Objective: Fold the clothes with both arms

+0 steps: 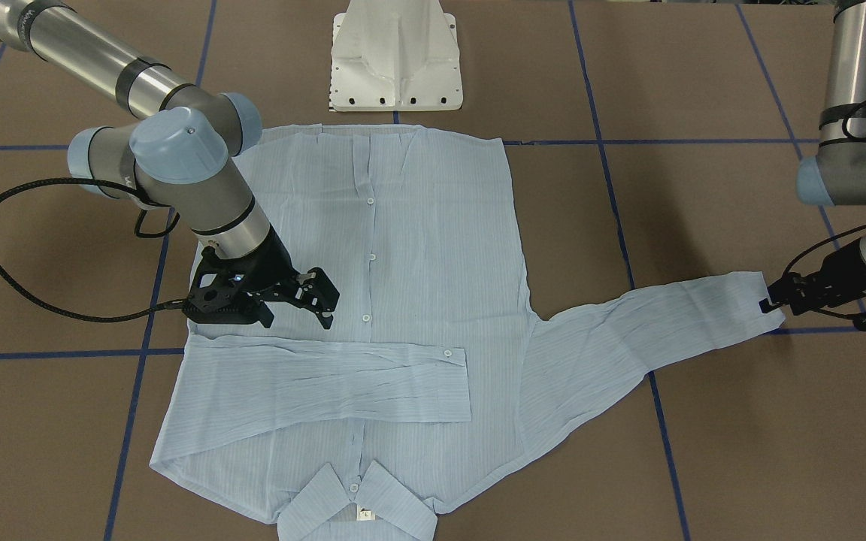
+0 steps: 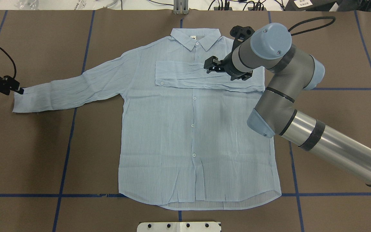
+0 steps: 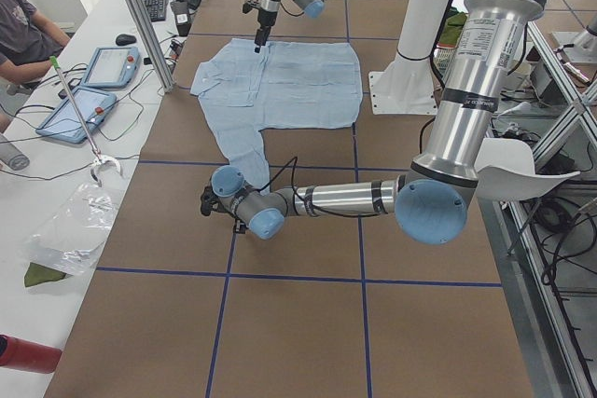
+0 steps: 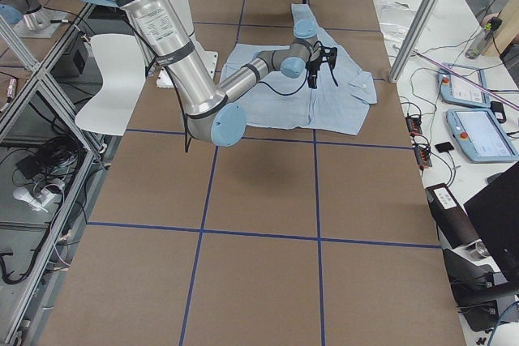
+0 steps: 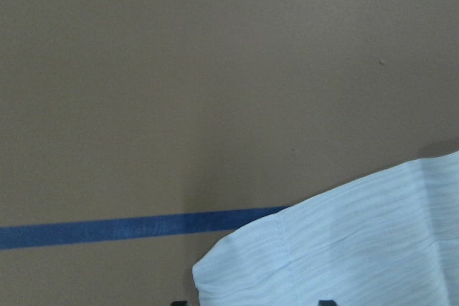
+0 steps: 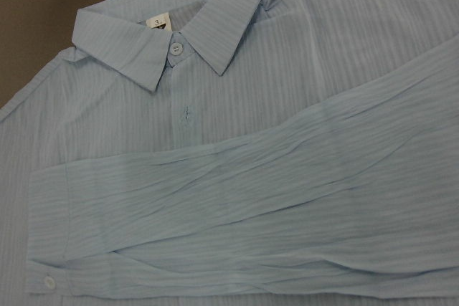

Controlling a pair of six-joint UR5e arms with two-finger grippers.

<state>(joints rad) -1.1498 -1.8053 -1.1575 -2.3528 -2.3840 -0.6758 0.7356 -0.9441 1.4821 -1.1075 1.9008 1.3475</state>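
Shirt (image 2: 192, 135) lies flat and buttoned on the table (image 2: 43, 154), collar (image 2: 195, 37) at the far side from the robot's base.

- Right sleeve (image 2: 188, 75) is already folded across the chest.
- Right gripper (image 2: 212, 65) hangs over it, jaws wide, holding nothing.
- Left sleeve (image 2: 76, 88) runs straight out to the robot's left, long axis across the table.
- Left gripper (image 2: 18, 90) is at its cuff (image 5: 344, 249). Fingertips look spread either side of the cuff corner, so likely not clamped.

Left arm is by far the nearer. Likely next step: pinch the cuff and carry it rightward over the chest.
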